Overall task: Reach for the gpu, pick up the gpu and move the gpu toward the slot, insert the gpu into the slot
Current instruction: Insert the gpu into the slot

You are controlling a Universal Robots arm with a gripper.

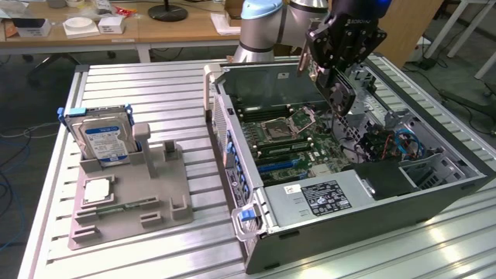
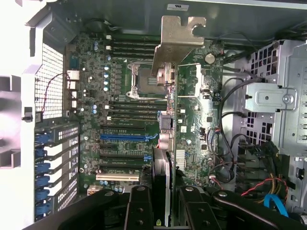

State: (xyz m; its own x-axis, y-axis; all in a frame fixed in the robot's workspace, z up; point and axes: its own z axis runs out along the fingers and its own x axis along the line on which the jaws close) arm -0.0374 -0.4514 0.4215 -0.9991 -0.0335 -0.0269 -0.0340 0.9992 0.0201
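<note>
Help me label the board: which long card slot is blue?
The slot nearer the memory banks; the white slot lies beyond it, black ones between.

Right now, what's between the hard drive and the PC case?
Exterior view: the grey holder's upright posts beside the hard drive, then bare slatted table up to the PC case.

Silver-grey arm [image 1: 259,38] with a pale blue joint cap [image 1: 263,9], top centre of the exterior view; black gripper [image 2: 164,206] with 2 blocky matte jaws.
</note>
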